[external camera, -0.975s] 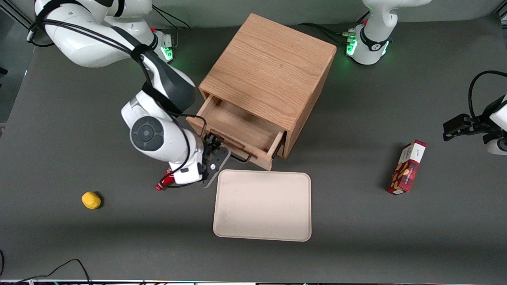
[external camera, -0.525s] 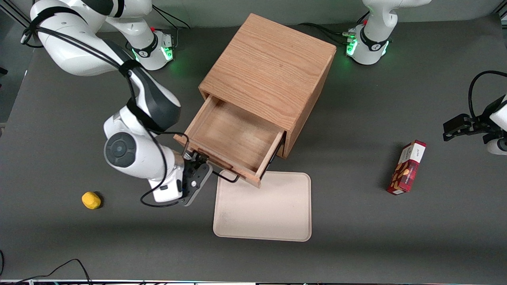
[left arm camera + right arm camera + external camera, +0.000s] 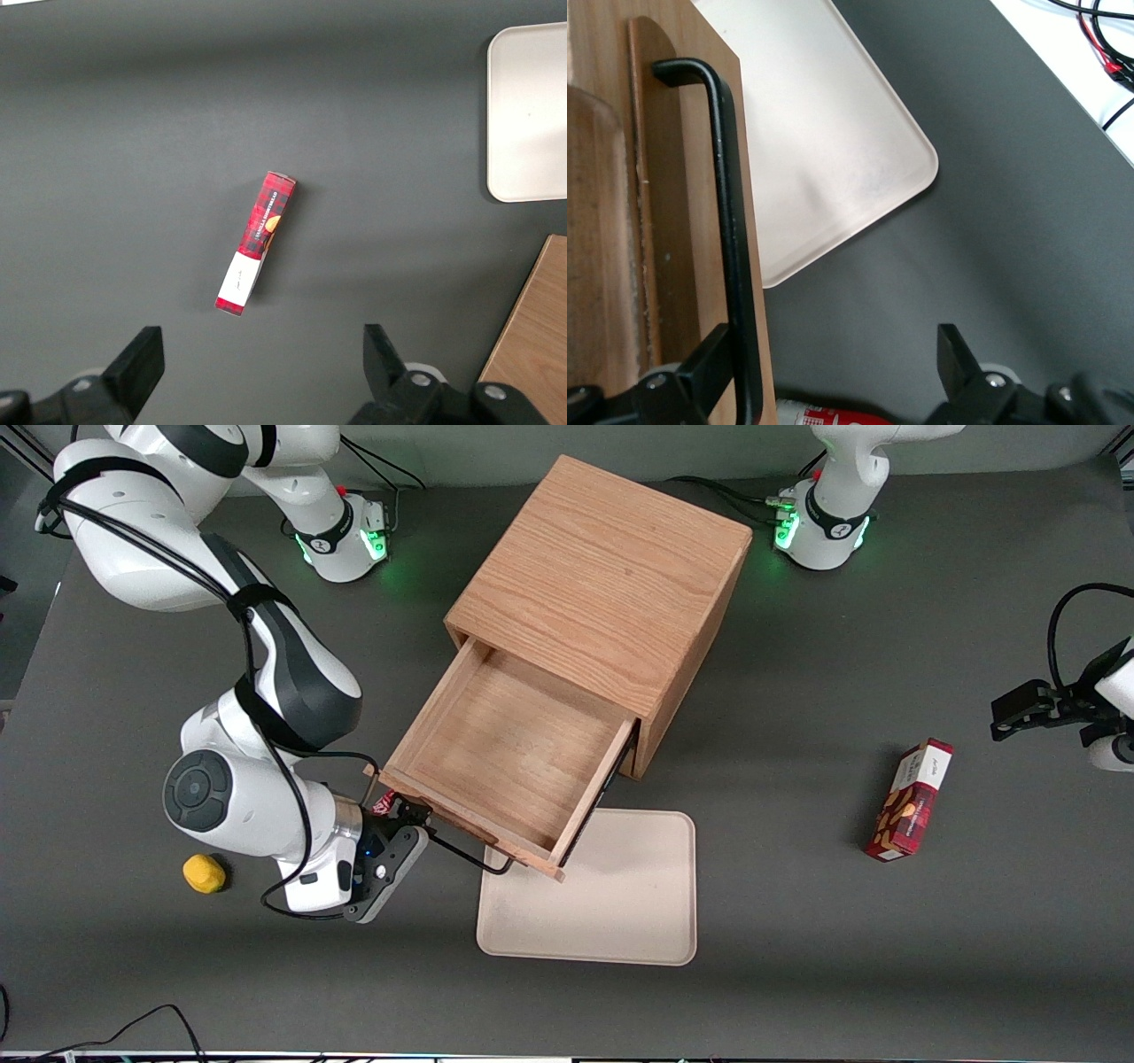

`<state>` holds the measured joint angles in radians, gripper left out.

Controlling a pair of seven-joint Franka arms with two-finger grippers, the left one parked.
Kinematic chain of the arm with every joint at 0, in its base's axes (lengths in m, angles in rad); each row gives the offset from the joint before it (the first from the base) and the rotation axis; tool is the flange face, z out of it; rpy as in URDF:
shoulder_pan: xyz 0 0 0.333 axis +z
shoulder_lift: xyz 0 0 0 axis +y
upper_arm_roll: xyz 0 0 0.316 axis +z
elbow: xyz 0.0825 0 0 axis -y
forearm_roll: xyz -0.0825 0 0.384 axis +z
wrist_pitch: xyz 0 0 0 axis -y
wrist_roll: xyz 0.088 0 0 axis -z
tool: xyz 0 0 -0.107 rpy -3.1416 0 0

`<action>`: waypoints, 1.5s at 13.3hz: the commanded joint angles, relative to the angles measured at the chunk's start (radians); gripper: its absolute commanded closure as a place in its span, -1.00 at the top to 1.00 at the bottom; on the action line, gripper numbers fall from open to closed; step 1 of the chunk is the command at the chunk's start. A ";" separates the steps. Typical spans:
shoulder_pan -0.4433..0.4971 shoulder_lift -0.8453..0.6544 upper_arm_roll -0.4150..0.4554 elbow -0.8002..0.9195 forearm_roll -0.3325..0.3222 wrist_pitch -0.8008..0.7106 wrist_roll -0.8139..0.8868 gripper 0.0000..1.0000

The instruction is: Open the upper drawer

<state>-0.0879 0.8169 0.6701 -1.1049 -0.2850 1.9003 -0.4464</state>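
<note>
**Upper drawer stands pulled out, gripper open at its handle**

The dark grey table carries the oak cabinet near its middle. The upper drawer is pulled well out of the cabinet toward the front camera, its bare wooden floor showing; its front edge overhangs a corner of the beige tray, which lies nearer the camera than the cabinet. The gripper sits at the end of the drawer front toward the working arm's end of the table. In the right wrist view its fingers are spread apart, with the black wire handle running down beside one of them. A red snack box lies toward the parked arm's end. A small yellow object rests near the working arm.
</note>
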 commanded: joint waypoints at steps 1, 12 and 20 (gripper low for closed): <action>0.014 0.019 0.002 0.060 0.006 -0.012 0.000 1.00; -0.046 -0.249 -0.110 0.120 0.050 -0.301 0.440 1.00; -0.049 -0.761 -0.418 -0.499 0.239 -0.227 0.661 1.00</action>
<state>-0.1339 0.2579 0.3009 -1.3205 -0.0949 1.5705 0.1687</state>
